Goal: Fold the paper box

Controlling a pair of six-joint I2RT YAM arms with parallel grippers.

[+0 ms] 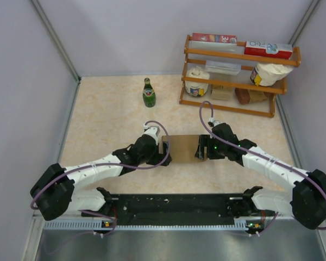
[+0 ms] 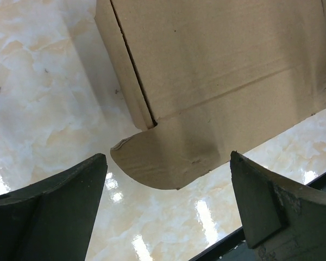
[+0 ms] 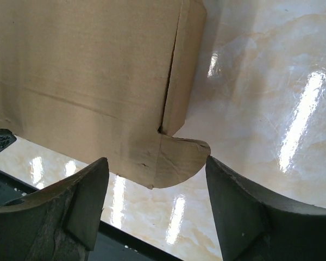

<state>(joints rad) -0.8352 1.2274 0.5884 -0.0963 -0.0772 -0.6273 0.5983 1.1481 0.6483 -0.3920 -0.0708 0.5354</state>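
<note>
Sitting on the marbled beige table [image 1: 108, 125] at the centre of the overhead frame, the paper box [image 1: 182, 148] is plain brown cardboard with no print: a wide panel with a narrow flap turned up at each short end. The left gripper [image 1: 163, 150] is at its left end and the right gripper [image 1: 200, 150] at its right end, with the cardboard between them. From the left wrist, the box [image 2: 223, 70] fills the upper right of the frame. A faint crease crosses the panel, a slit sets off the side flap along its left edge, and a rounded tab juts toward lower centre. The left gripper [image 2: 167, 163] is spread wide, its dark fingers [image 2: 60, 206] on either side of that tab and clear of it. The right wrist view mirrors this — the box [image 3: 87, 70] in the upper left, its rounded tab at centre, and the right gripper [image 3: 157, 163] only partly open, holding nothing. Near the top of the overhead frame stand a green bottle [image 1: 148, 93] and a wooden rack [image 1: 236, 81].
</note>
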